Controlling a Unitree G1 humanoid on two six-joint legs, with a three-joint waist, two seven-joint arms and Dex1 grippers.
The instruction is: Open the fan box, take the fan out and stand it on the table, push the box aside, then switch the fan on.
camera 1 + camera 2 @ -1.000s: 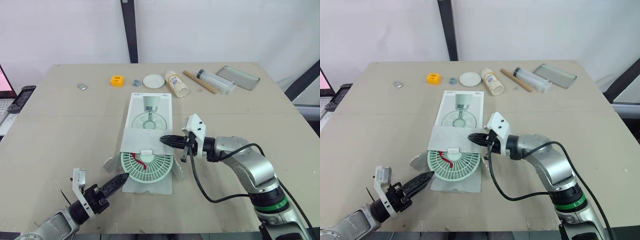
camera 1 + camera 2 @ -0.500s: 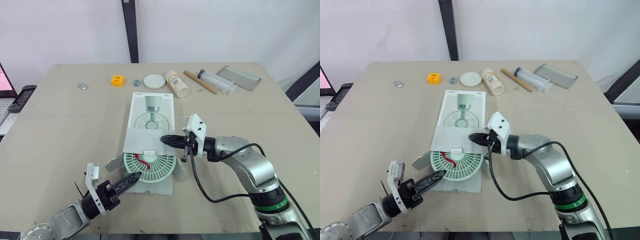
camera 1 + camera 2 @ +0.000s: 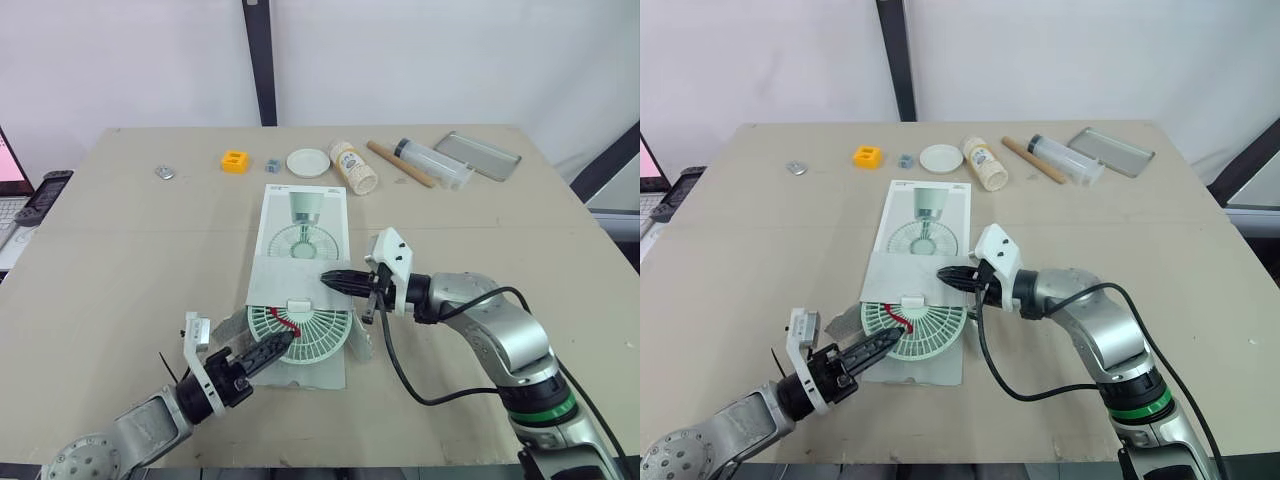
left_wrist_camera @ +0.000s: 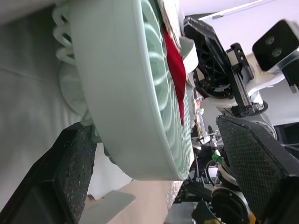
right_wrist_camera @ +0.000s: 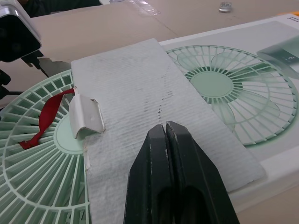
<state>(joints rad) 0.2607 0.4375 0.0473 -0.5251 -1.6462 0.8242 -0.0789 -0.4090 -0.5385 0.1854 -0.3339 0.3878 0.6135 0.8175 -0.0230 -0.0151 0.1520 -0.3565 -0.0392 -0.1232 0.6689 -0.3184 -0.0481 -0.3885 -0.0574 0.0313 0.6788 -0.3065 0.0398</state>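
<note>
The white fan box [image 3: 303,225] lies flat mid-table with its near end open and a flap [image 3: 285,280] folded back over its top. A pale green fan [image 3: 300,330] with a red strap [image 3: 285,325] lies half out of that end. My left gripper [image 3: 275,347] is at the fan's near-left rim. In the left wrist view it [image 4: 154,128] is open, with the rim [image 4: 135,116] between its fingers [image 4: 70,172]. My right gripper [image 3: 328,281] is shut, its tip [image 5: 166,128] resting on the flap at the box's right side.
Along the far edge lie a small metal piece [image 3: 164,173], a yellow block [image 3: 233,160], a white lid [image 3: 307,162], a lying bottle [image 3: 353,167], a wooden stick [image 3: 398,163], a clear tube [image 3: 433,163] and a metal tray [image 3: 482,154]. A dark device [image 3: 45,193] sits off the table's left.
My left gripper has slid forward and to the right, from beside the fan's near-left edge to straddling its rim. The right gripper has stayed put, but the box and fan have shifted slightly to the right.
</note>
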